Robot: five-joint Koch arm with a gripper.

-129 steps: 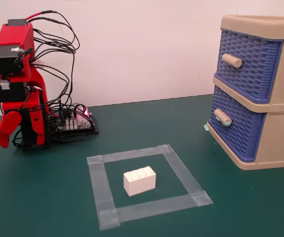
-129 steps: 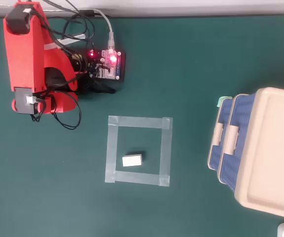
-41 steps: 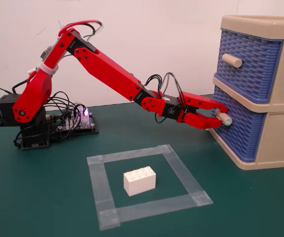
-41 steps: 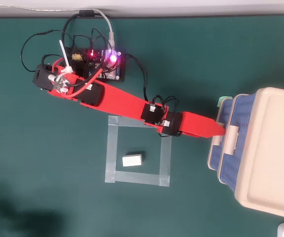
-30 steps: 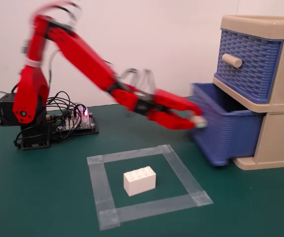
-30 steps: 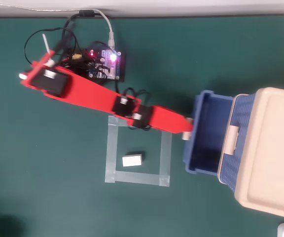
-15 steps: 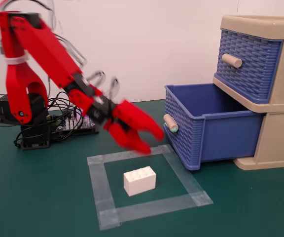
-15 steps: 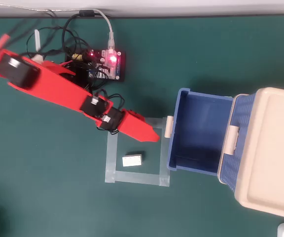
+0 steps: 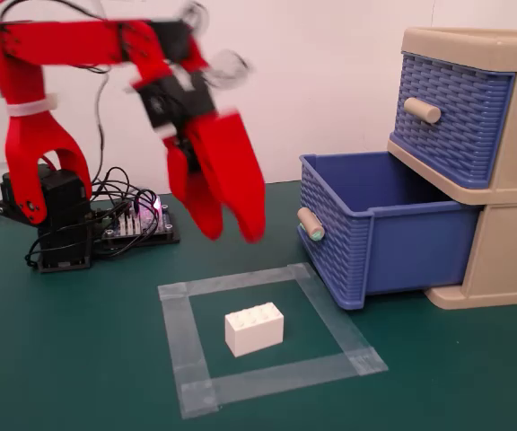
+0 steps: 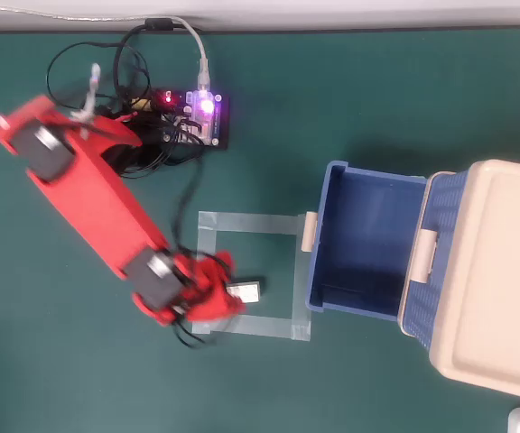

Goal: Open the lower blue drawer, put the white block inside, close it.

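The white block point(image 9: 254, 329) lies inside a square of clear tape point(image 9: 176, 332) on the green table. In the overhead view most of it point(image 10: 247, 291) shows beside the gripper. My red gripper point(image 9: 232, 233) hangs in the air above and behind the block, jaws pointing down and apart, holding nothing. It also shows in the overhead view point(image 10: 213, 290) over the tape square's lower left. The lower blue drawer point(image 9: 335, 242) is pulled out, and its inside point(image 10: 368, 239) holds nothing. Its green-tipped handle point(image 9: 311, 224) faces the block.
The beige cabinet point(image 9: 510, 260) stands at the right, with its upper blue drawer point(image 9: 451, 117) shut. The arm's base and a lit controller board point(image 10: 197, 113) with loose cables sit at the back left. The table's far edge meets a white wall.
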